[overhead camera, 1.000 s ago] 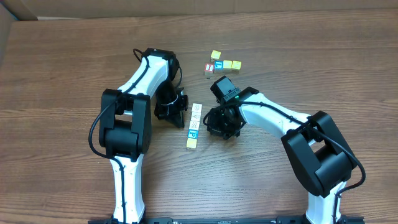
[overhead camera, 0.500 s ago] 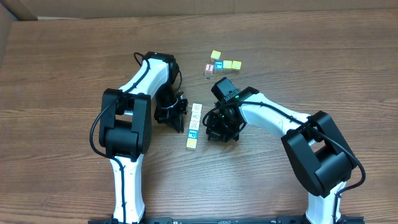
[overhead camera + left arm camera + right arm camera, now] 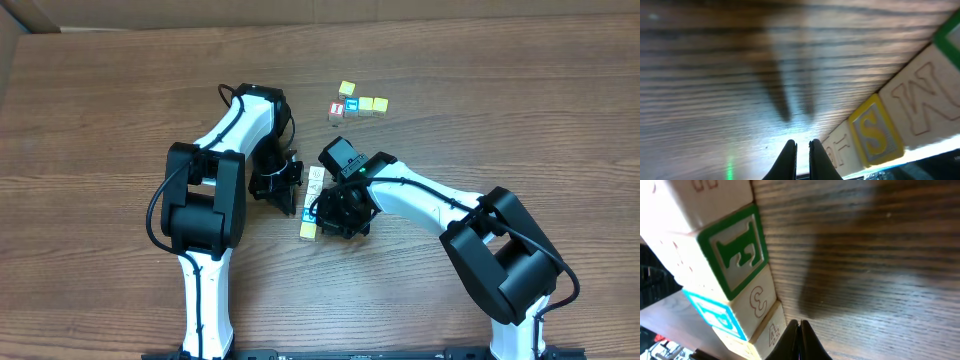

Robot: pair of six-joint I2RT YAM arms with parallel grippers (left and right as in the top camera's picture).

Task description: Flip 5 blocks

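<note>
We see the blocks [image 3: 316, 180] in a short row on the table [image 3: 500, 120], between the two arms. The left gripper [image 3: 296, 188] sits just left of the row, jaws clenched on nothing. The right gripper [image 3: 320, 212] crowds in from the right, likewise clenched and empty, and hides part of the row from overhead. A cluster of other cubes [image 3: 357, 103] lies well apart, farther back.

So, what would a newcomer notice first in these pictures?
In the middle of the table, the shut left gripper and shut right gripper flank a short row of blocks. A green-framed letter block stands out in the right wrist view. Another cluster of cubes lies farther back.
</note>
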